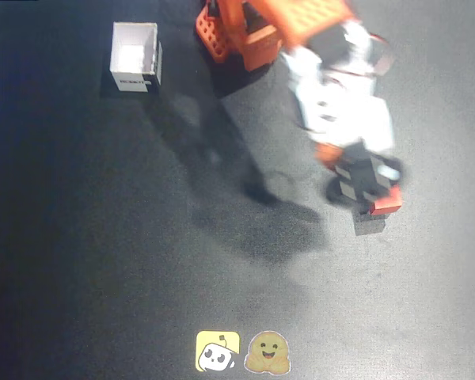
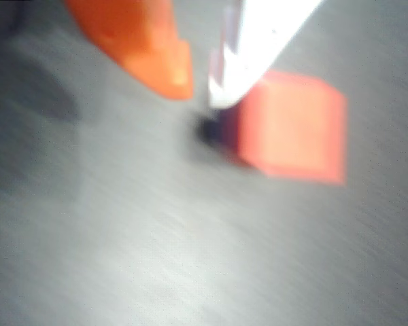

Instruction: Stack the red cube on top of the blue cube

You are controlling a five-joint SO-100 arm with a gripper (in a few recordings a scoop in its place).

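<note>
The pincer [image 2: 200, 85] stands open, one orange finger [image 2: 156, 58] apart from the red cube [image 2: 292, 129], the white finger above its edge on the counter [image 2: 122, 238].

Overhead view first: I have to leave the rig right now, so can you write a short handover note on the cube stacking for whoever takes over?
Gripper: low over the table, with a narrow gap at the tips and nothing between them. The blur hides whether it is open or shut.
Red cube: outside the white finger, below it and not touching, not gripped.
Blue cube: not visible in either view; the dark patch by the red cube in the overhead view looks like shadow.
Done: nothing stacked yet, the red cube is alone on the table.
Left: grip the red cube and place it squarely on top of the blue cube.
</note>
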